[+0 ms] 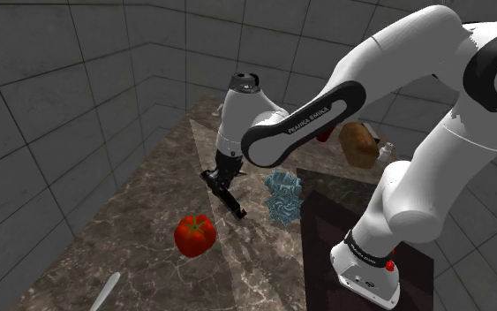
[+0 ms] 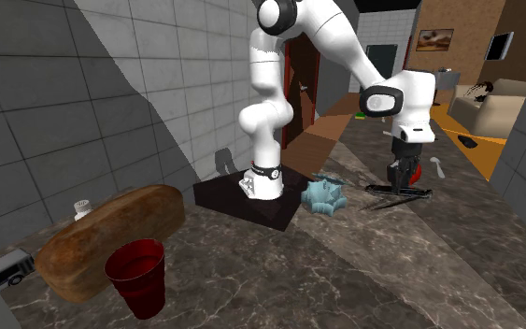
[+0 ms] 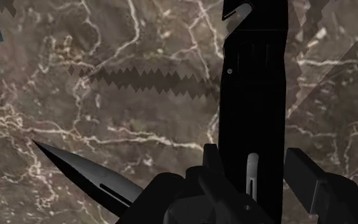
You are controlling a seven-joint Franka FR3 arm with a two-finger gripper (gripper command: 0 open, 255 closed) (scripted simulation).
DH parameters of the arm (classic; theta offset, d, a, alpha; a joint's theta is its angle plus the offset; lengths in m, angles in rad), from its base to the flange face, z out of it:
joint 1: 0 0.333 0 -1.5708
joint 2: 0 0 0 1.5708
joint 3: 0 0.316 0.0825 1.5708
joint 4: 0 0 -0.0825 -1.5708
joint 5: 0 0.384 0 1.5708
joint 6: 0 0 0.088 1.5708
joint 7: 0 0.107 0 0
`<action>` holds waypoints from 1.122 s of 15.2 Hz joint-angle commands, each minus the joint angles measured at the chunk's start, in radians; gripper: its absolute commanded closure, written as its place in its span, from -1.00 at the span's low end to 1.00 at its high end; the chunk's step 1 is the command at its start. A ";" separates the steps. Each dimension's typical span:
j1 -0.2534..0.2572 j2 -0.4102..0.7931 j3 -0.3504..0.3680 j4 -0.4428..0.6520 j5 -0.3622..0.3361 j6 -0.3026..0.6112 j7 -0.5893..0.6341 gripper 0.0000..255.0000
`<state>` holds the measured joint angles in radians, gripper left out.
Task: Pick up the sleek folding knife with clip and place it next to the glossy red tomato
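A black folding knife (image 3: 255, 95) with its blade (image 3: 85, 175) swung out at an angle sits between my fingers (image 3: 210, 167). My gripper (image 3: 254, 164) is shut on the knife's handle. In the shoulder view the gripper (image 1: 223, 179) points down at the marble counter with the knife (image 1: 230, 200) slanting out below it. The red tomato (image 1: 195, 234) lies on the counter a short way nearer the camera than the knife. In the second exterior view the gripper (image 2: 402, 176) holds the knife (image 2: 398, 193) low over the counter; I cannot tell whether it touches the surface.
A light blue crumpled object (image 1: 283, 196) lies close beside the gripper, toward the dark stand (image 1: 326, 221). A brown loaf (image 2: 111, 238) and a red cup (image 2: 136, 278) stand behind the arm. A white utensil (image 1: 105, 292) lies at the counter's near end. Tiled walls border the counter.
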<state>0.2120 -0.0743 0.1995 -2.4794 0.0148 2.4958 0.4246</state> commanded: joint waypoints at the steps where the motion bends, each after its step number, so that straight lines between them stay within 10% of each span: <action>1: -0.001 0.023 0.001 -0.005 -0.007 0.027 0.006 1.00; 13: -0.002 0.074 0.001 -0.019 -0.025 0.092 0.019 1.00; 14: -0.002 0.073 0.001 -0.019 -0.025 0.091 0.019 -1.00; 17: -0.002 0.073 0.001 -0.020 -0.025 0.091 0.019 -1.00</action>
<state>0.2097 -0.0015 0.2008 -2.4989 -0.0102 2.5868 0.4432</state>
